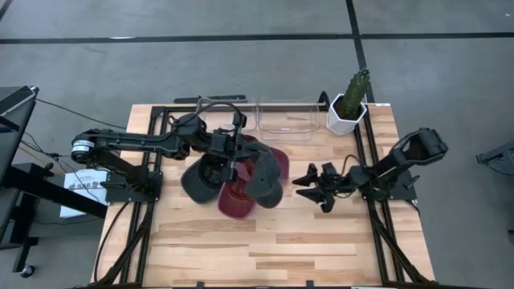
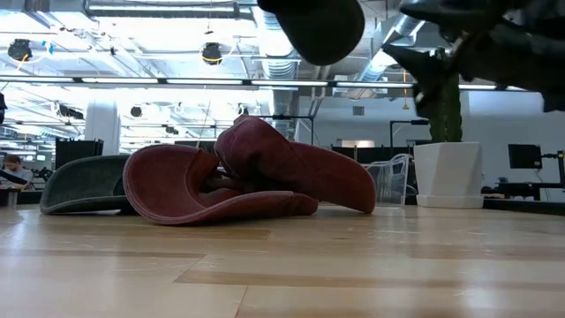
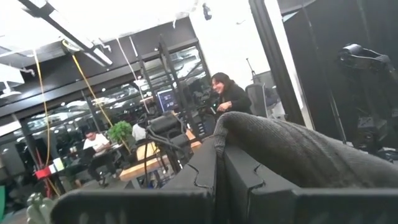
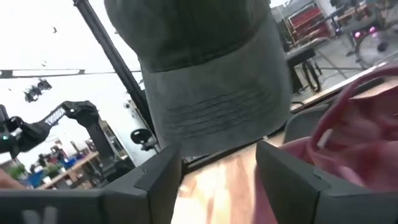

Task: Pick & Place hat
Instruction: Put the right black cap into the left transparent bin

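Reaching in from 9 o'clock, the left arm carries its left gripper [image 1: 234, 150] over the middle of the wooden counter [image 1: 273, 241], high above a heap of caps. In the left wrist view the 2 dark fingers [image 3: 205, 168] are pressed together on a fold of grey fabric, the edge of a dark grey cap [image 3: 280, 149], so the gripper is clamped on it. The high view shows that cap [image 1: 265, 193] hanging over the pile toward 5 o'clock of the gripper, and the low view catches its dark brim [image 2: 318, 26] lifted clear of the counter, at the top of the frame.

Below it, 2 maroon caps lie on the counter: 1 [image 1: 238, 201] toward 6 o'clock of the heap with its brim forward, the other [image 1: 269, 160] toward 1 o'clock. They overlap each other in the low view [image 2: 265, 177]. A second grey cap [image 1: 199, 181] rests flat on the counter at the 9 o'clock side of the heap, touching the maroon ones.

The right gripper [image 1: 309, 183] is moving at 3 o'clock of the pile, well above the counter, its fingers [image 4: 155, 180] spread apart and holding nothing.

At the far 12 o'clock edge sits a clear plastic bin [image 1: 285, 119], and beside it at 1 o'clock a white pot with a cactus [image 1: 351, 103].
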Tool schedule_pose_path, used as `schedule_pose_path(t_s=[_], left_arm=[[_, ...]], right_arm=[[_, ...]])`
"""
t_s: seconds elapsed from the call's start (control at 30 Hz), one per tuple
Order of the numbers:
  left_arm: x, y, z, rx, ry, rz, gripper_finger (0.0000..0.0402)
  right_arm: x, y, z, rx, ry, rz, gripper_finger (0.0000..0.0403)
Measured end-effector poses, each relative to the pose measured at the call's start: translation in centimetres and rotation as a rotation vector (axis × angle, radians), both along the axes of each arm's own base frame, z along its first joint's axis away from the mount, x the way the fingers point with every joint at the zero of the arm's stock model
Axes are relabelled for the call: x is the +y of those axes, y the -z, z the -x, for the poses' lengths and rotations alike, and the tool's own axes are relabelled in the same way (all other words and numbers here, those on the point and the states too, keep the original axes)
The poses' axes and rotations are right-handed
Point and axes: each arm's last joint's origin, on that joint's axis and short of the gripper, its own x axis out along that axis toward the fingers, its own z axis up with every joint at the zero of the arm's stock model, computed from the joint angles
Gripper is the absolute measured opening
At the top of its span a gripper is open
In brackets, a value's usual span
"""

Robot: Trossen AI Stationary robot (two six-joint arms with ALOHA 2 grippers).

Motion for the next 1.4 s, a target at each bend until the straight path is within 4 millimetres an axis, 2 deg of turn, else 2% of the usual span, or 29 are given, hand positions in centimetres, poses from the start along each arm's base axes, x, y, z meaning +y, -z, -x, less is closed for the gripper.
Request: schedule_pose_path(t_s=[0.17,0.4,0.7,0.9,1.2,1.4], left_arm=[[0.0,-1.1,0.9,-0.053,0.006,-0.006,0.0010],[-1.0,-2.9,2.8,-0.115,0.039,-0.001,0.0010],[-3.1,-3.2,3.4,-0.138,0.103,-0.028,0.0010],[-3.1,-3.2,3.4,-0.145,0.096,-0.043,0.0010],[-3.0,-3.2,3.4,-0.148,0.088,-0.048,0.0010],[-3.0,-3.1,3.3,-0.144,0.090,-0.048,0.0010]], right_arm=[[1.0,-0.5,-2.7,-0.037,-0.087,-0.032,0.0231],[2.0,-2.0,-5.0,-0.103,-0.172,-0.047,0.0232],[1.3,-3.0,-6.2,-0.138,-0.193,-0.090,0.0218],[1.4,-2.6,-6.7,-0.072,-0.218,-0.098,0.0218],[2.3,-3.2,-6.9,-0.089,-0.249,-0.099,0.0219],[2.1,-3.8,-7.6,-0.103,-0.238,-0.092,0.0216]])
